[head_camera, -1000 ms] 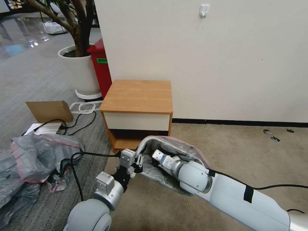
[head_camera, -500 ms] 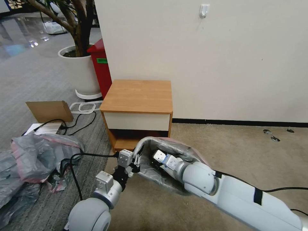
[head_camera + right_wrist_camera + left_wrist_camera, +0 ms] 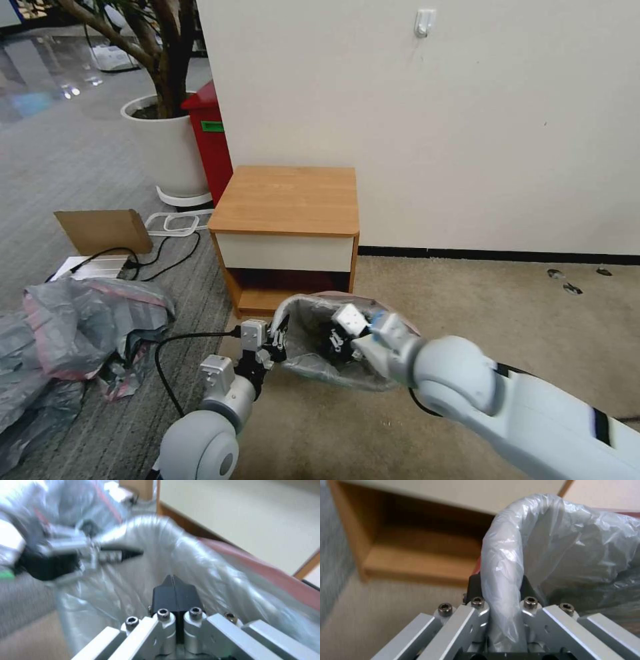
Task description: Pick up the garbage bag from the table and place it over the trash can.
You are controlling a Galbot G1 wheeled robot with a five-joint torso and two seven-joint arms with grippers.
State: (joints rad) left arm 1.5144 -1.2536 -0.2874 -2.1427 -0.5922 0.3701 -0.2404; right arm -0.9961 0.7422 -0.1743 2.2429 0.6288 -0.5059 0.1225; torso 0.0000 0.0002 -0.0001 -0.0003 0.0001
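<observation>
Garbage bag plastic, thin, grey and crinkled, drapes over the trash can, which stands on the beige carpet just in front of the nightstand; a pink elastic band runs along the bag's far edge, on the side nearest the nightstand. The can itself is almost wholly wrapped, so little of its cream wall can be made out.

At the can's left rim sits the left gripper, its fingers pinching the bag-covered rolled edge between them; in the left wrist view the grey film curves up out of the left gripper in a smooth arch, with the nightstand's open shelf behind it.

Inside the can's mouth, the right gripper reaches down among the folds of the bag. In the right wrist view, the right gripper has its black fingers pressed together with nothing between them, the lined wall of the can just beyond their tips, and the left gripper shows blurred at the opposite rim.

To the left of the nightstand, well apart from the can, lies a heap of grey-pink bags on the grey carpet.
</observation>
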